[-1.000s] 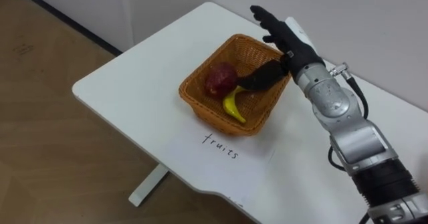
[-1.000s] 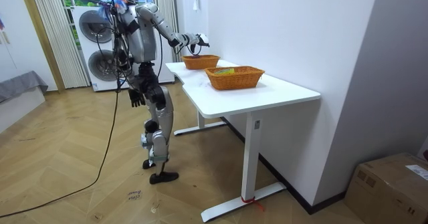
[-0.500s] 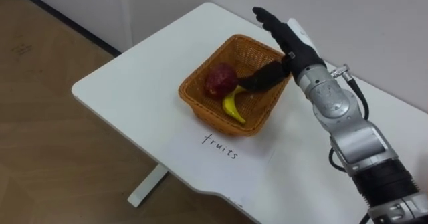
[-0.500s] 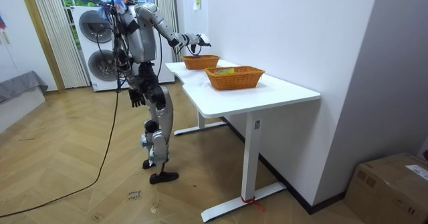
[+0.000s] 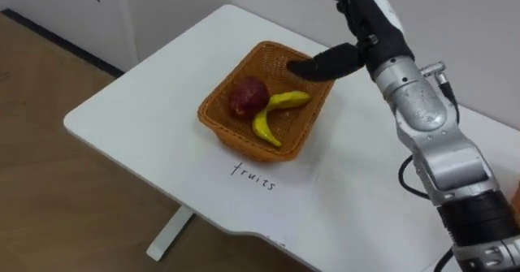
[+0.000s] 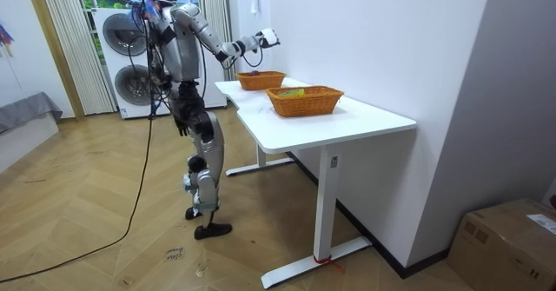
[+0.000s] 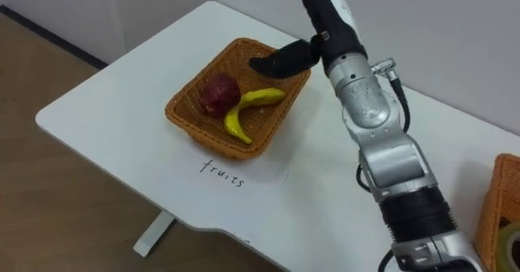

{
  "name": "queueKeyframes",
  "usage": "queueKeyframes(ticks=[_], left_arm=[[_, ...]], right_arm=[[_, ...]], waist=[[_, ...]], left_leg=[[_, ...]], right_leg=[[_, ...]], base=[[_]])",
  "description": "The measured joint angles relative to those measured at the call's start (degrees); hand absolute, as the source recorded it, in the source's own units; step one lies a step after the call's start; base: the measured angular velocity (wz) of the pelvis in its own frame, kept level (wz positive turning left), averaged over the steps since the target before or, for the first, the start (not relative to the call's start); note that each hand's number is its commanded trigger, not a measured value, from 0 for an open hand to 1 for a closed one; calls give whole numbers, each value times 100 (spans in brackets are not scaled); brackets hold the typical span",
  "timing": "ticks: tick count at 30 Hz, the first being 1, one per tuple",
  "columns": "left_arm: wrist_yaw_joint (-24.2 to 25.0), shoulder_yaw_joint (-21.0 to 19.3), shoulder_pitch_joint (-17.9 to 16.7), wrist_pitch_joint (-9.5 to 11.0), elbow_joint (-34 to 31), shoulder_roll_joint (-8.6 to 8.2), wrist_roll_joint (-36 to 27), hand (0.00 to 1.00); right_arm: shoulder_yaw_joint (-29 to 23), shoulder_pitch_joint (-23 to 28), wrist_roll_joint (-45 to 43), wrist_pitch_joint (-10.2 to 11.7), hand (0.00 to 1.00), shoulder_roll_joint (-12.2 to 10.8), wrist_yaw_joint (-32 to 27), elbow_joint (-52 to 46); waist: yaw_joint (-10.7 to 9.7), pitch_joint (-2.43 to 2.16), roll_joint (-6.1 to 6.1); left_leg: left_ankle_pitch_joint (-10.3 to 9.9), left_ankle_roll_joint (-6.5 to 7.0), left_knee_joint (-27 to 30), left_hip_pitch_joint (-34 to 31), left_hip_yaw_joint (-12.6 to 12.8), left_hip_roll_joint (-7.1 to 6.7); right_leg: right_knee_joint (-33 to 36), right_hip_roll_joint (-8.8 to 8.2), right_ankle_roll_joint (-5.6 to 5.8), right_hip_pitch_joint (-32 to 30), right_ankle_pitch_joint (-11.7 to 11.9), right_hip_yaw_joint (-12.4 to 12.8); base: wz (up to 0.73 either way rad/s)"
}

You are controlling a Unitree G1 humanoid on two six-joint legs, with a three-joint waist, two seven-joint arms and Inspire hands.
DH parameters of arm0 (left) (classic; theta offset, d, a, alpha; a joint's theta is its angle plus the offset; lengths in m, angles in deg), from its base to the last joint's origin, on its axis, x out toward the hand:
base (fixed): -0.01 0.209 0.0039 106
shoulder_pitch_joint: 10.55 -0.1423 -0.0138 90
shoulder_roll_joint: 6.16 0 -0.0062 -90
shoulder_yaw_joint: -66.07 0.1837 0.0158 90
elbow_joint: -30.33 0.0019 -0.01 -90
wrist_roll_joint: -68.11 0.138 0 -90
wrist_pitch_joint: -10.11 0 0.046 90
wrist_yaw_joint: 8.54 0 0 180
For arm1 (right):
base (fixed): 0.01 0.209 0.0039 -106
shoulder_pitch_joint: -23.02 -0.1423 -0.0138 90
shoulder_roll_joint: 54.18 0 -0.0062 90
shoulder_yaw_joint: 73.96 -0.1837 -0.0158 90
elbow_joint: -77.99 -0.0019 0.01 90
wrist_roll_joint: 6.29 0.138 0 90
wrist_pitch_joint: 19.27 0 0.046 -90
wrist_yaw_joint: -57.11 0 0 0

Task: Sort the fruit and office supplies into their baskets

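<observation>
Right hand, fingers spread and empty, has risen off the orange wicker basket; yellow banana delivered.

White worktop, rounded corners, on a white leg frame, long side close against a plain white wall. Sheet of paper with handwriting lies flat on the worktop near its front edge. Wooden floor, herringbone pattern. At the room view's left, two washing machines stacked one on the other, with a pale pleated curtain just beside them. Cardboard box on the floor at the room view's far right, well apart from the worktop.
</observation>
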Motion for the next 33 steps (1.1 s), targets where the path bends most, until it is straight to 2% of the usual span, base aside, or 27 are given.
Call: queueKeyframes(ticks=[2, 4, 5, 9, 10, 15, 17, 19, 24, 25, 28, 33], left_arm=[[0, 0, -9, 0, 167, -2, -1, 0], [0, -16, -90, -2, 172, -7, 1, 0], [0, -72, -121, -1, 129, -33, 1, 0], [5, -107, -172, 9, 46, -60, -86, 0], [5, -109, -174, 28, 30, -42, -85, 0], [6, -104, -170, 138, 30, -31, -86, 0], [24, -104, -154, 210, 42, -33, -86, 0], [46, -106, -155, 368, 159, -36, -186, 0], [48, -110, -275, 426, 300, -58, -430, 0], [45, -109, -319, 432, 336, -51, -484, 0], [9, -106, -423, 463, 374, -48, -528, 0], [-45, -118, -525, 466, 398, -47, -518, 0]], right_arm=[[-178, 4, 133, 61, 0, 12, -41, -2], [-382, 17, 161, 63, 0, 21, -88, -92], [-479, 43, 205, 65, 0, 75, -109, -208], [-780, 260, 619, 92, 0, 284, -153, -516], [-860, 321, 723, 103, 0, 311, -231, -520], [-1072, 502, 872, 110, 0, 447, -479, -541], [-1186, 680, 1031, 128, 0, 446, -544, -701], [-1414, 970, 1232, 221, 0, 445, -614, -912], [-1906, 1055, 1299, 293, 0, 446, -881, -1114], [-2005, 1114, 1322, 324, 0, 448, -971, -1203], [-2245, 1401, 1487, 469, 0, 449, -1185, -1432], [-2530, 1814, 1513, 503, 0, 449, -1459, -1516]], waist=[[-100, -21, 71], [-318, -60, 129], [-357, -80, 171], [-515, -99, 273], [-619, -106, 259], [-817, -126, 202], [-913, -122, 173], [-1000, -112, 151], [-1167, -95, 150], [-1239, -106, 135], [-1320, -108, 134], [-1496, -116, 120]], left_leg=[[-12, 17, -3, 31, 78, 12], [-21, 31, 9, 34, 113, 11], [-23, 35, -5, 40, 171, 18], [-21, 46, -84, 163, 305, 35], [-21, 46, -99, 188, 313, 41], [-39, 28, -149, 306, 456, 96], [-41, 24, -163, 350, 476, 104], [-48, 28, -165, 387, 472, 101], [-113, 25, -133, 357, 576, 114], [-120, 32, -130, 358, 581, 117], [-124, 36, -128, 370, 611, 122], [-134, 47, -136, 373, 644, 123]], right_leg=[[-1, 6, 5, -2, 13, 82], [1, 3, 18, -11, 25, 115], [3, 11, 18, -42, 34, 190], [3, 22, 25, -4, 49, 320], [2, 28, 25, 14, 49, 329], [6, 71, 5, 50, 63, 418], [3, 78, -1, 78, 66, 441], [-11, 82, 0, 128, 66, 471], [9, 109, 3, 46, 83, 620], [11, 110, 3, 45, 85, 622], [10, 115, 4, 46, 85, 640], [1, 121, 11, 40, 86, 706]], base=[[-20], [-12], [-19], [-18], [-11], [-15], [-8], [0], [-14], [-8], [-5], [-3]])
